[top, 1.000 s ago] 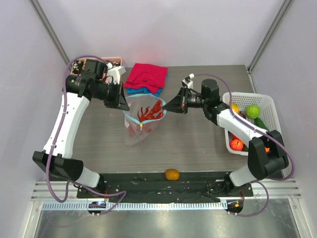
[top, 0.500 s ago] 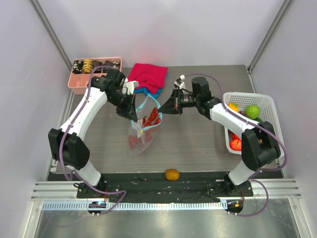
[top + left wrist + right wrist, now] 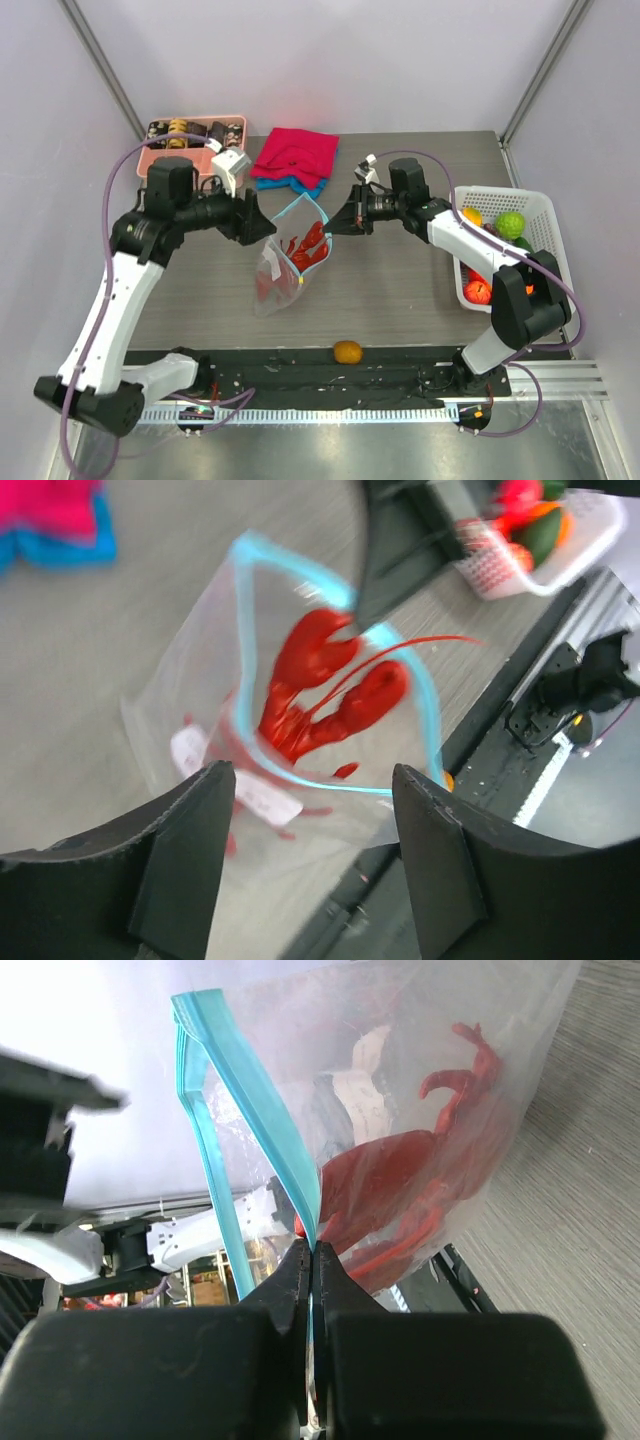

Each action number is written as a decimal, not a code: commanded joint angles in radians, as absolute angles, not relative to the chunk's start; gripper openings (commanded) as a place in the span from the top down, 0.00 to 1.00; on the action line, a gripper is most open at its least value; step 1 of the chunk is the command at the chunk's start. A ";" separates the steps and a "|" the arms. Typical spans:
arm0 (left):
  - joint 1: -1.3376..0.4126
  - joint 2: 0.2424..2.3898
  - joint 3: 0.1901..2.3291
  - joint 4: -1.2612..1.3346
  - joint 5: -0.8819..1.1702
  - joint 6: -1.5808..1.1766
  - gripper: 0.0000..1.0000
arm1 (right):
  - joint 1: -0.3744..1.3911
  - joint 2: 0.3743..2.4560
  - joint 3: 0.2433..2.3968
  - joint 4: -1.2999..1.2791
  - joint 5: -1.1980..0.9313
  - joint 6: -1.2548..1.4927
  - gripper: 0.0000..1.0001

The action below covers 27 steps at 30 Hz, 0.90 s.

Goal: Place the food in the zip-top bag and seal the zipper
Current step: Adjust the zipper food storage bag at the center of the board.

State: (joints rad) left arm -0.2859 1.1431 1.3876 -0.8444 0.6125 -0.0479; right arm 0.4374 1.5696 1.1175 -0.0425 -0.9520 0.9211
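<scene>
The zip-top bag hangs clear and floppy at the table's middle, its mouth held up. A red lobster lies inside it, the only food in the bag. My right gripper is shut on the teal zipper at the mouth's right side; the right wrist view shows the strip pinched between its fingers. My left gripper stands open just left of the mouth, nothing between its fingers. In the left wrist view the lobster and zipper show beyond my left gripper.
An orange fruit lies on the black strip near the arm bases. A white mesh basket at the right holds several fruits, among them a green one. Red and blue cloths and a pink tray sit at the back.
My left gripper has opened, let go of the bag's left edge and stayed close by it. The right gripper still holds the zipper, and the bag hangs from it.
</scene>
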 commanded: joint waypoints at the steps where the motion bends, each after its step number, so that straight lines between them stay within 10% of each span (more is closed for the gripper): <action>1: -0.432 1.098 1.342 -0.687 0.634 0.148 0.36 | 0.446 1.516 1.131 -0.015 -0.968 0.913 0.99; 27: -0.598 1.350 1.255 -0.583 0.489 0.569 0.32 | 0.466 1.494 1.129 -0.034 -0.973 0.851 0.99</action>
State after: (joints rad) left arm -0.5705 1.3296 1.2648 -0.6643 0.5304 0.5148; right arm 0.4583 1.5440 1.1175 -0.0532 -0.9524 0.8703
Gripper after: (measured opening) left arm 0.681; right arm 0.023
